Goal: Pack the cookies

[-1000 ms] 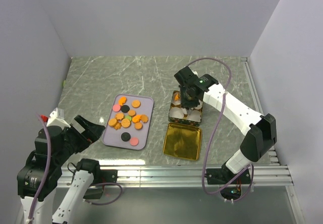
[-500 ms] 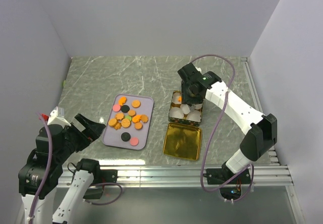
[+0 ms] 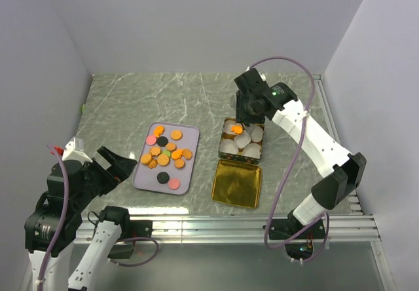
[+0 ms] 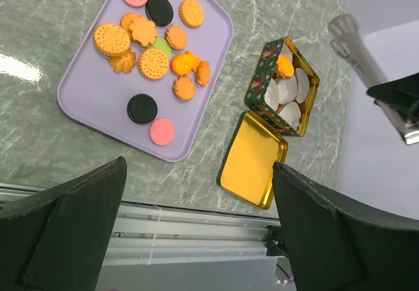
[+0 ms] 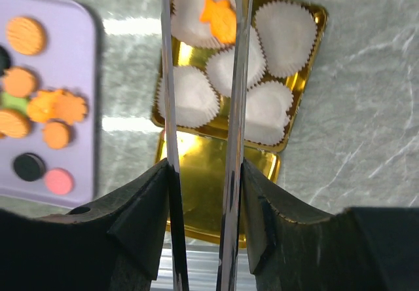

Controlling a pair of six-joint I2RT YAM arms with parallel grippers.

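Several cookies (image 3: pixel 163 152), mostly orange with some pink and black, lie on a lavender tray (image 3: pixel 190 134). They also show in the left wrist view (image 4: pixel 154 61). One orange flower-shaped cookie (image 5: pixel 219 17) sits in a white paper cup at a far corner of the open tin (image 3: pixel 224 140). My right gripper (image 3: pixel 247 111) is part open, holding metal tongs (image 5: pixel 239 75), and hangs above the tin's far end. The blades stand apart with nothing between them. My left gripper (image 3: pixel 114 166) is open and empty, raised at the near left, off the tray's near-left corner.
The tin's gold lid (image 3: pixel 236 183) lies face up just in front of the tin. Several white paper cups (image 5: pixel 262 107) fill the tin. Walls close in the left, far and right sides. An aluminium rail (image 3: pixel 249 225) runs along the near edge.
My right gripper with the tongs has lifted and drawn back toward the far side of the tin, uncovering the orange cookie in its cup. The left arm has barely moved.
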